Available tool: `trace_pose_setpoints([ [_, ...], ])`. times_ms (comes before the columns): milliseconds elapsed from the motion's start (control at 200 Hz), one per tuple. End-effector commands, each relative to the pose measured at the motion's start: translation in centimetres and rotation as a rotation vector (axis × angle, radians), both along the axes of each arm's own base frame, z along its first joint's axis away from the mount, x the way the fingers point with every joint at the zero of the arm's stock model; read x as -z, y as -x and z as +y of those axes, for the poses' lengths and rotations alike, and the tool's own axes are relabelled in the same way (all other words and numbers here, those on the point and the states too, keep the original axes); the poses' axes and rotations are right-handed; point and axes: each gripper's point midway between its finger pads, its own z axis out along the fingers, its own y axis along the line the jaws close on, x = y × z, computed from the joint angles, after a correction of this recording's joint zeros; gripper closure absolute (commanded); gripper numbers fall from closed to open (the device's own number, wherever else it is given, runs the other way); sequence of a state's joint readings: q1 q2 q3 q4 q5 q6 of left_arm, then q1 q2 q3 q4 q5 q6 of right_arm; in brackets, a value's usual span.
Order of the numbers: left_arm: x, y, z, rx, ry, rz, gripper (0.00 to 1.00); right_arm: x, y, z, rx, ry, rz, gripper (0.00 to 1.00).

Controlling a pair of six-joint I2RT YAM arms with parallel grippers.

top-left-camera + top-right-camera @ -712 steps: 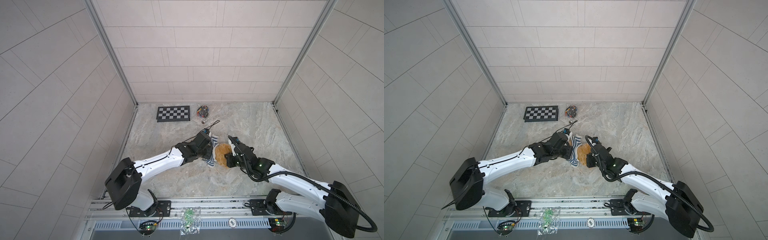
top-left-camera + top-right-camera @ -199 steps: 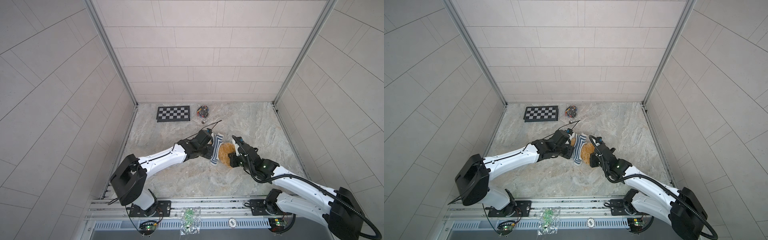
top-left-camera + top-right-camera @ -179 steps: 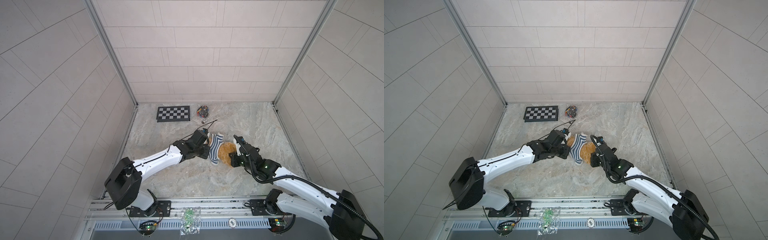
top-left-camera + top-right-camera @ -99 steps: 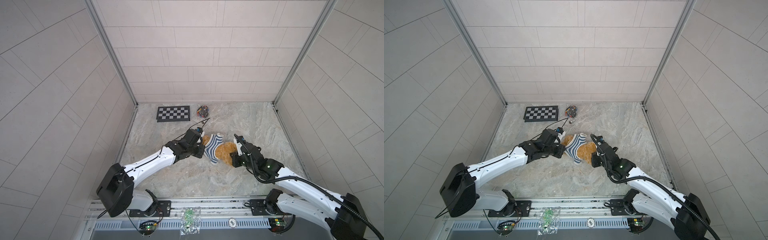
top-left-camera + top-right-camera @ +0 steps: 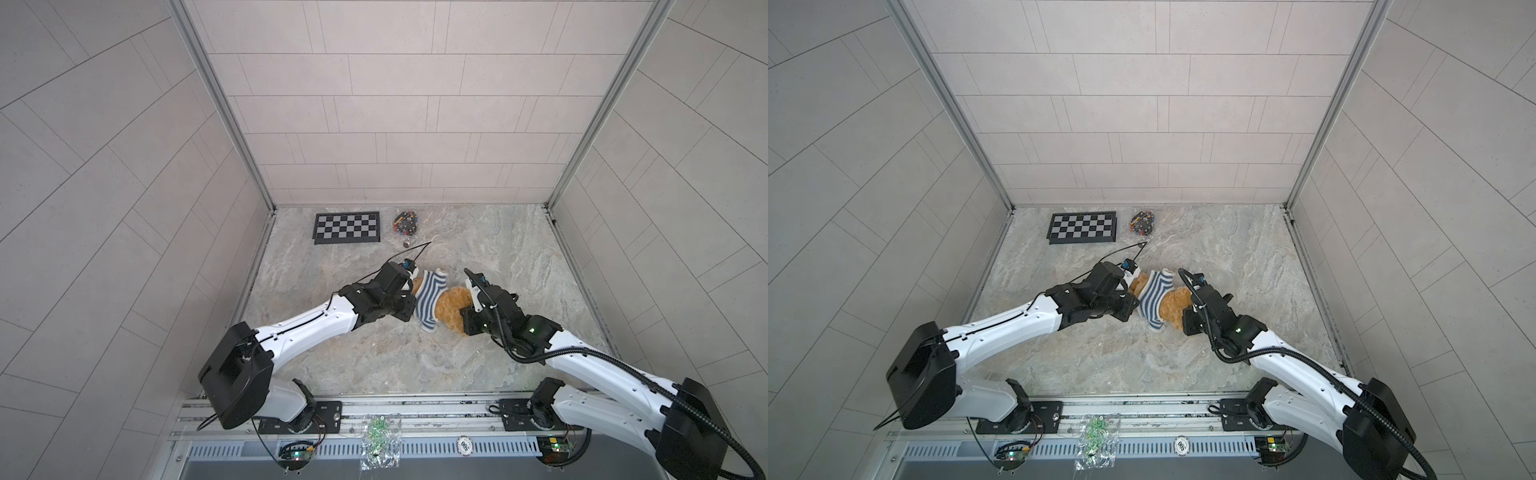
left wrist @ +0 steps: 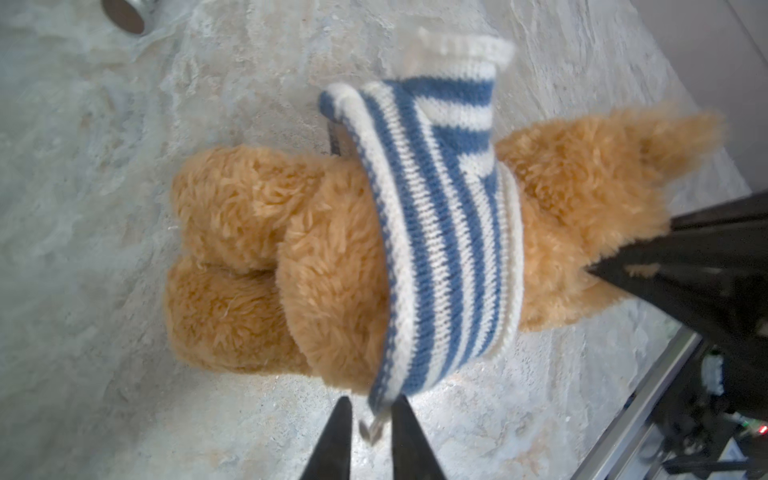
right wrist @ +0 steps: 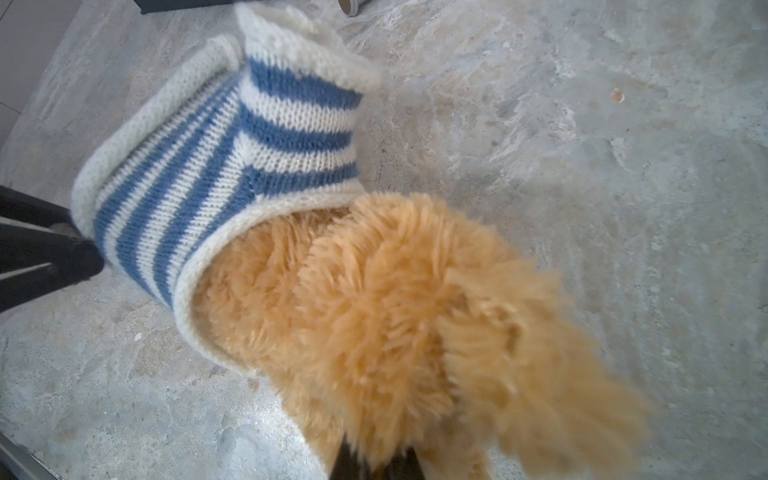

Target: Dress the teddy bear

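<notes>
1. Teddy bear (image 5: 451, 309) lies on the stone-look surface (image 5: 374, 357), near the middle, between the two hands.
2. A blue-and-white striped shirt (image 5: 430, 299) is around its tummy. Brown fur sticks out of both ends of the shirt. One sleeve pokes out to the side, and I think it is empty.
3. The left hand (image 6: 370, 432) is just beside the bottom edge of the shirt. Its two fingers (image 6: 336, 440) are a little apart. The edge of the shirt hangs between them and looks loose, not pinched.
4. The right hand (image 7: 374, 465) is closed tight on the bear's fur at the other end. The fur hides the fingertips, so I cannot tell which part of the bear it has.
5. The bear looks very soft and light. I think it will squash and bend when squeezed. It may slide on the smooth surface if only one hand pulls.
6. The fur is fluffy, so a pinch of just fur may slip out. A whole arm, leg or ear looks like a better place to grab.
7. The shirt is knitted and looks stretchy. The thick white edge looks like the best place to hold it. Pulling slowly should stop it from catching on the fur.
</notes>
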State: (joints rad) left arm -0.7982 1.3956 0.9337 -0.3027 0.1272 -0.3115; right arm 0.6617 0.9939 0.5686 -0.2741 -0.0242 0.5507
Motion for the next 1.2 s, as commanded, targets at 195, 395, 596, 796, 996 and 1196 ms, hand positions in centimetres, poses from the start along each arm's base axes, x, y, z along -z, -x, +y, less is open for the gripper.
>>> trace_pose_setpoints([
  [195,-2.7,1.8,2.3,0.024,-0.036,-0.139,0.24,-1.5,-0.5,1.3,-0.018,-0.066,-0.010,1.00],
  [395,-1.1,0.7,0.6,0.031,-0.012,-0.125,0.09,-1.8,-0.6,2.6,-0.083,-0.085,0.017,1.00],
  [596,-0.9,-2.2,-1.4,-0.001,0.015,-0.129,0.17,-2.5,-0.1,4.5,-0.195,-0.153,0.064,1.00],
  [796,-0.4,-2.9,-1.7,-0.001,0.044,-0.106,0.63,-2.4,0.0,4.5,-0.242,-0.174,0.099,1.00],
  [996,-0.9,-2.2,-1.4,0.001,0.093,-0.065,1.00,-3.5,-0.2,3.5,-0.235,-0.146,0.074,0.90],
  [1196,-1.8,-1.3,-0.2,0.011,0.139,0.016,1.00,-5.1,0.5,2.6,-0.262,-0.111,-0.003,0.63],
])
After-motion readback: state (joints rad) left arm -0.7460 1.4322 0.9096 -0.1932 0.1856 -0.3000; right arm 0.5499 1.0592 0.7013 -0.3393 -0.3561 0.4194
